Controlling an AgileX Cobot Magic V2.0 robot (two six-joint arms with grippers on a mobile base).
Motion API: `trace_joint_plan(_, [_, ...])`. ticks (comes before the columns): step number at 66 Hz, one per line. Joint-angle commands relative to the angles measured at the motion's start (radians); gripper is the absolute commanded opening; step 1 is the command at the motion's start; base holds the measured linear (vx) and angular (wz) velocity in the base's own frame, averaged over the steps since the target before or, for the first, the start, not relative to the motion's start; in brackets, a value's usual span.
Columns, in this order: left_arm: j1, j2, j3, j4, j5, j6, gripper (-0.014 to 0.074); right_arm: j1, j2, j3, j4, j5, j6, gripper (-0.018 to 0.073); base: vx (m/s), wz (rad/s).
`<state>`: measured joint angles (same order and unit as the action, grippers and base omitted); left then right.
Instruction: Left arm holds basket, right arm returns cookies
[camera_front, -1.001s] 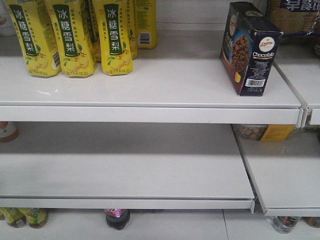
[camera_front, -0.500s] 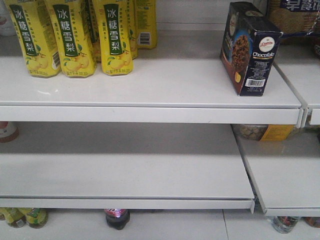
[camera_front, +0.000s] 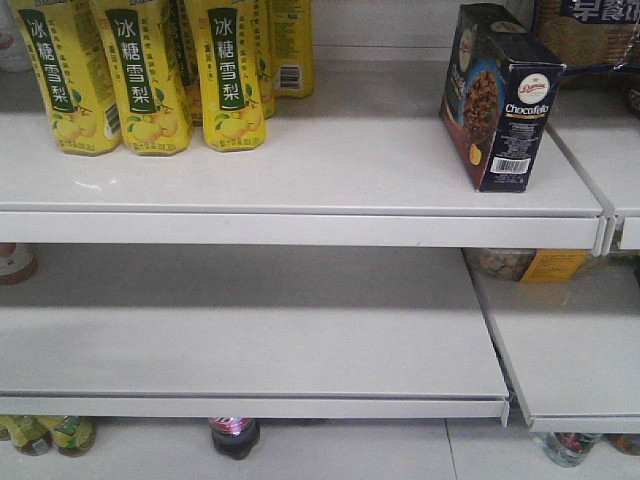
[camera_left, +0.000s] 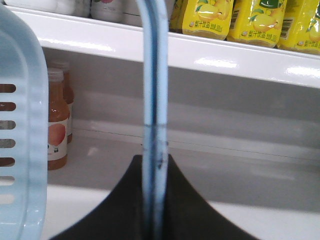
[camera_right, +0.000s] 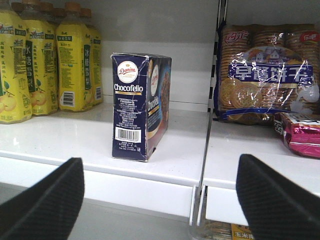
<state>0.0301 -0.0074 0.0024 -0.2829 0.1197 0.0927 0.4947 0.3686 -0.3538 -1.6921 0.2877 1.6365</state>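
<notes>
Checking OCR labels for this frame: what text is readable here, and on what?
"Chocofello": dark navy cardboard cookie box, narrow face and side.
"Danisa": white oval logo on the same box.
"冰糖雪梨": yellow drink bottles.
"早餐饼干": clear blue-printed bag of round biscuits.
Barcode digits, box fine print, pink snack bag, orange juice bottle: too small or blurred.

One navy cookies box (camera_front: 497, 95) stands on the upper shelf (camera_front: 300, 190), at least four yellow drink bottles (camera_front: 145, 75) crowd its far left, one biscuit bag (camera_right: 267, 75) and one pink packet (camera_right: 300, 132) lie to the right, and two orange juice bottles (camera_left: 56, 120) are below.
</notes>
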Motion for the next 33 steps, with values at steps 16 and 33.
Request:
trace_joint_plan(16, [0.001,-0.018,-0.032,0.021,-0.095,0.026,-0.0003,-0.006,0.006,-0.029,-0.029,0.012,-0.007,0.0569,0.0,0.0])
trace_joint_plan(33, [0.001,-0.018,-0.032,0.021,-0.095,0.026,-0.0003,-0.006,0.006,-0.029,-0.029,0.012,-0.007,0.0569,0.0,0.0])
